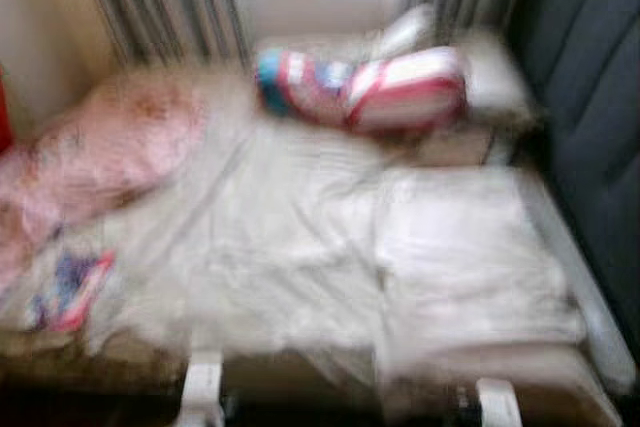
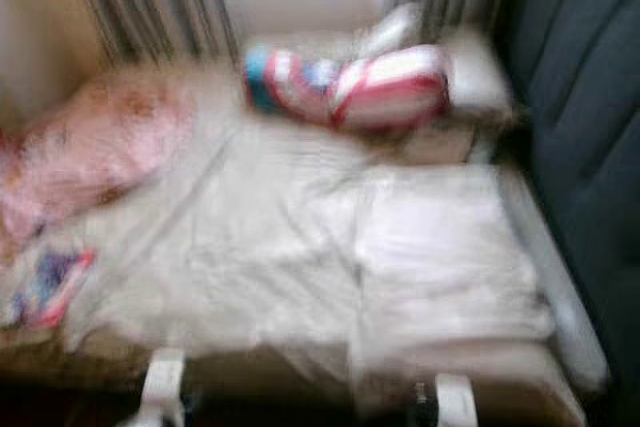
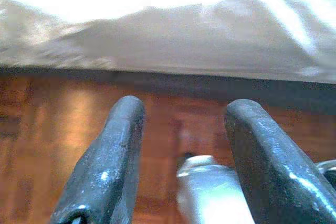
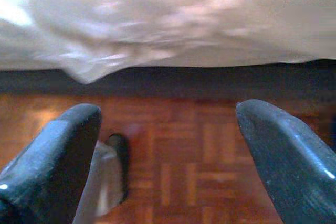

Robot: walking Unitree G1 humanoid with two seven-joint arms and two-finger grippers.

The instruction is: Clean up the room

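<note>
**Inspector:** Nearest the head camera stand two pale upright parts [image 1: 203, 387], at the near side of the bed [image 1: 600, 332]; too blurred to identify. Report the bed from the left.

**Assistant:** Far left, a small red-and-blue patterned item [image 1: 68, 290] lies on the near corner. Behind it, a pink bundle of bedding [image 1: 105, 152] slumps against the wall side. A crumpled white sheet [image 1: 270, 237] covers the middle. A white pillow [image 1: 465, 257] lies flat on the right half. At the far side of the bed, a red, white and blue striped cushion [image 1: 370, 87] rests in front of a pale pillow [image 1: 495, 77]. Grey curtains [image 1: 160, 2] hang beyond, and a dark padded surface [image 1: 590, 97] runs just beside the bed on the right.

**Inspector:** Risks?

**Assistant:** In my judgement, three. Both head views are smeared, so reaching now could miss its target. The loose sheet could snag on a finger and drag neighbouring items along. The small patterned item sits near the edge and could slide to the floor if the bedding is pulled.

**Inspector:** Grippers?

**Assistant:** Left gripper [image 3: 181, 150] hangs low over the wooden parquet floor [image 3: 47, 129] facing the bed's edge, fingers [image 3: 113, 156] moderately apart, holding nothing and touching nothing. Right gripper [image 4: 168, 156] sits likewise above the parquet, fingers spread wider, empty. Nothing has been engaged yet; tidying the bedding remains outstanding.
</note>
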